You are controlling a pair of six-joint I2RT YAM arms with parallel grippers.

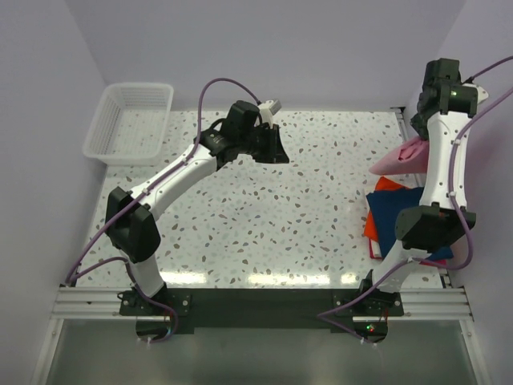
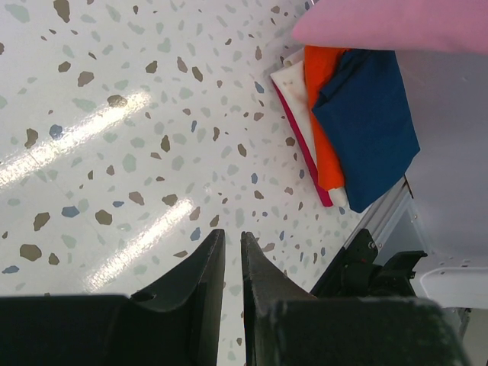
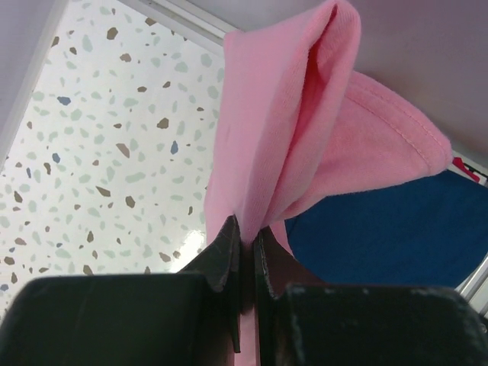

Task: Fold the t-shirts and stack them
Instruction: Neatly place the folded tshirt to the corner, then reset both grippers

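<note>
The left arm (image 1: 180, 172) bends and reaches forward. The left gripper (image 2: 232, 242) has its fingers nearly together, holding nothing. The right arm (image 1: 439, 160) stands tall, and the right gripper (image 3: 246, 230) pinches the pink shirt (image 3: 282, 130).

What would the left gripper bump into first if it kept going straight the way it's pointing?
Probably the bare speckled table. The left gripper points at it with nothing between. The folded t-shirts lie off to one side, though depth is hard to judge.
</note>
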